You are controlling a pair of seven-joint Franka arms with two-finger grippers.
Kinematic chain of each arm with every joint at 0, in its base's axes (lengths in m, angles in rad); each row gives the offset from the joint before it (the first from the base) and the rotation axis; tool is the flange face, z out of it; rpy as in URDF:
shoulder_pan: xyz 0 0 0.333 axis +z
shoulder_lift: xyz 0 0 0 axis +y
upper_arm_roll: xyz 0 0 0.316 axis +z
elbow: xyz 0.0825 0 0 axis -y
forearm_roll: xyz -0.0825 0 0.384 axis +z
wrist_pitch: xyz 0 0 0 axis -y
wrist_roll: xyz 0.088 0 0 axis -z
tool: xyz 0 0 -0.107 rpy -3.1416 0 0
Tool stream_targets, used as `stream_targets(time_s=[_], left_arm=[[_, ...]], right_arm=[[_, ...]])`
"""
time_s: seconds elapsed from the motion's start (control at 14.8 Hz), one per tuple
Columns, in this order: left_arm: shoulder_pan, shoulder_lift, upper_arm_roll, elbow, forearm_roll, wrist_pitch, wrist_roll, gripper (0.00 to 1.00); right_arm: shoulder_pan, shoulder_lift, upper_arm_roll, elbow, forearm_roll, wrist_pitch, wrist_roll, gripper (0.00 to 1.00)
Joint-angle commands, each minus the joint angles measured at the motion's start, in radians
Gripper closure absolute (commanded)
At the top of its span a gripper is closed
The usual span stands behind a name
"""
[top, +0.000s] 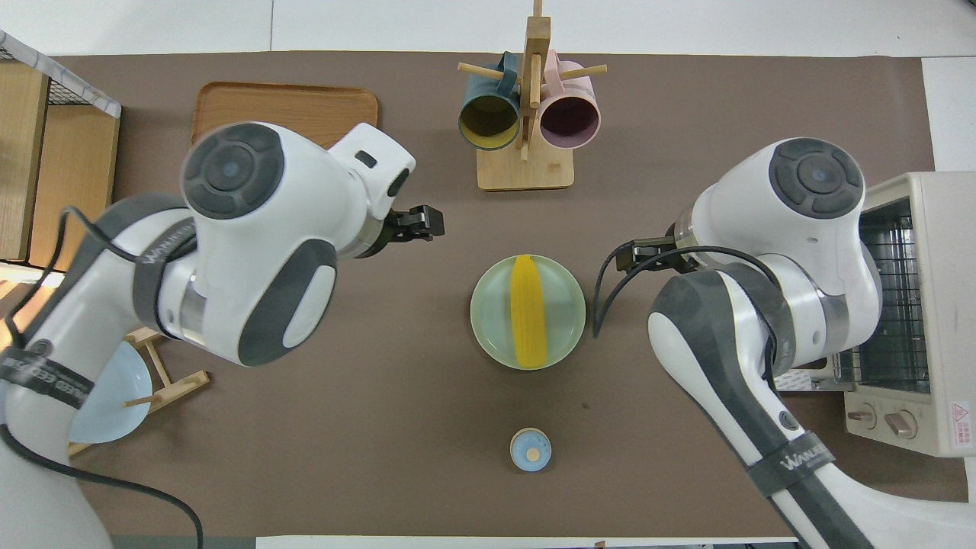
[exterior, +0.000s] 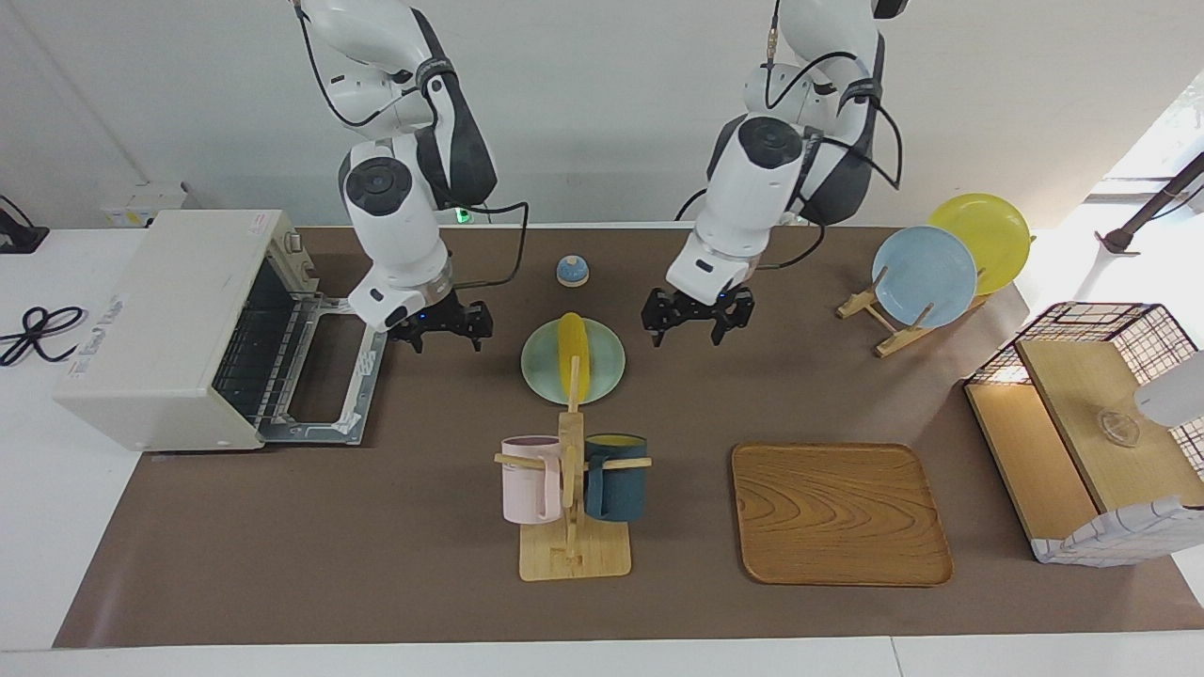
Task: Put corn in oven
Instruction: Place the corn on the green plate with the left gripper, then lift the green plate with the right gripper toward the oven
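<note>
Brown-covered bench: bright yellow corn cob lies on a pale green round plate mid-bench; cream-white toaster oven at the right arm's end, door down, only a wire rack inside. Left tool and right tool hang either side of the plate, both spread wide, empty.

A robot lab: kitchenware staged on a brown-papered table.
</note>
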Motion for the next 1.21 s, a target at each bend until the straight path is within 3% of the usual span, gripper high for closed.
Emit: stream_targets(time_s=[0.0, 0.34, 0.4, 0.61, 0.88, 1.01, 1.15], left_arm=[[0.099, -0.006, -0.008, 0.073, 0.0, -0.109, 0.077, 0.0], [0.3, -0.087, -0.005, 0.072, 0.027, -0.226, 0.338, 0.0], [0.332, -0.102, -0.005, 0.069, 0.028, -0.253, 0.378, 0.0], [0.372, -0.139, -0.005, 0.063, 0.057, -0.328, 0.464, 0.0], [0.371, -0.168, -0.005, 0.06, 0.08, -0.393, 0.464, 0.0], [0.371, -0.181, -0.002, 0.06, 0.08, -0.411, 0.459, 0.0], [0.362, -0.181, -0.002, 0.058, 0.094, -0.411, 0.459, 0.0]], right_arm=[[0.109, 0.057, 0.003, 0.104, 0.007, -0.029, 0.108, 0.01], [0.333, 0.31, 0.003, 0.38, -0.026, -0.014, 0.389, 0.0], [0.365, 0.353, 0.003, 0.393, -0.057, 0.004, 0.433, 0.02], [0.386, 0.374, 0.003, 0.326, -0.088, 0.122, 0.463, 0.25], [0.395, 0.357, 0.003, 0.209, -0.088, 0.225, 0.461, 0.35], [0.396, 0.341, 0.003, 0.163, -0.088, 0.241, 0.461, 0.52], [0.398, 0.332, 0.003, 0.142, -0.088, 0.241, 0.463, 0.61]])
